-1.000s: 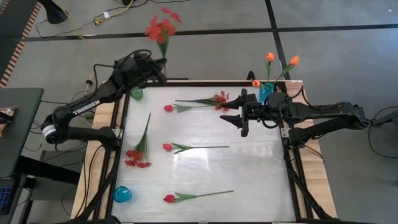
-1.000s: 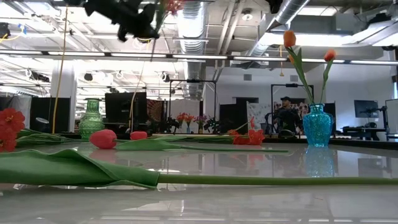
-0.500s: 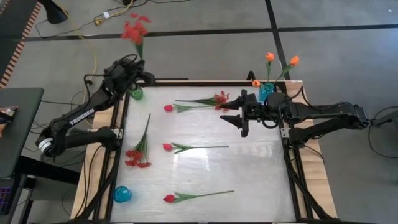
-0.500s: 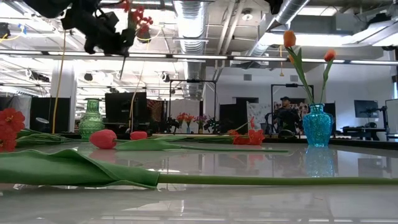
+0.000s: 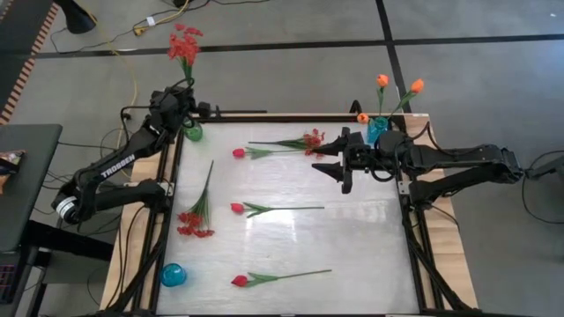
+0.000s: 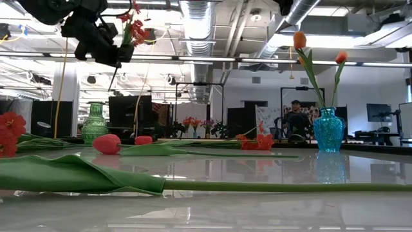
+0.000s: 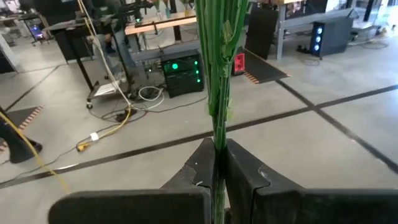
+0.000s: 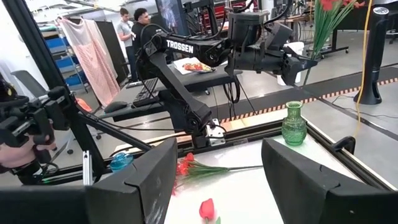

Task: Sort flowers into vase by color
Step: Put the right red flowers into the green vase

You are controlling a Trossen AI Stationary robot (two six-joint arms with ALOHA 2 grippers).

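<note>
We see the left end effector (image 5: 182, 91) pinching a red spray (image 5: 183, 41) by its stem, raised above the green vase (image 5: 193, 132) at the table's (image 5: 352, 255) far left corner. The right end effector (image 5: 328, 158) hovers spread near the blue vase (image 5: 377, 129) holding orange tulips (image 5: 382, 80). More flowers lie on the table.

Grey floor (image 5: 291, 62) (black seams), exposed ceiling ducts (image 6: 196, 16)

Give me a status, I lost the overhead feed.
Left gripper shut on red spray, raised above green vase. Right gripper open, idle by blue vase. Nothing blocking the green vase's mouth.
</note>
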